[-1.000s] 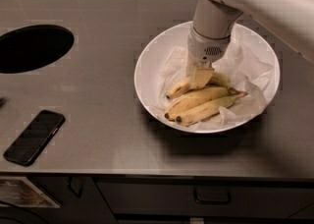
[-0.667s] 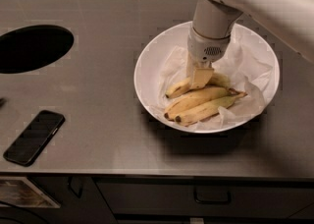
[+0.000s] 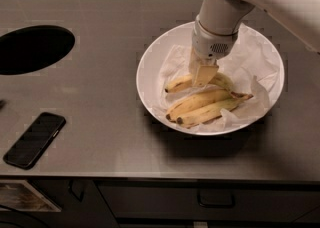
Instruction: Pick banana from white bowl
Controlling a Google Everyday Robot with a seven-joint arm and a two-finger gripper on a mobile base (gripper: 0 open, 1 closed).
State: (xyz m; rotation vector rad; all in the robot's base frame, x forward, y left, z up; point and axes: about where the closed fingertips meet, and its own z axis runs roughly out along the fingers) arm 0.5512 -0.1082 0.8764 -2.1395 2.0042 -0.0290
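Gripper point(image 3: 205, 74), clenched, sits on the banana point(image 3: 179, 83) toward 9 o'clock in the white bowl point(image 3: 146, 60); grasping stage.

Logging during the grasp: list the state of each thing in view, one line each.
white bowl, upright on the counter.
banana, lying on paper in the bowl, partly hidden.
gripper, down inside the bowl, right over the banana.
joined bananas, lying nearer the bowl's front rim.
phone, flat, screen dark.
drawer, shut.
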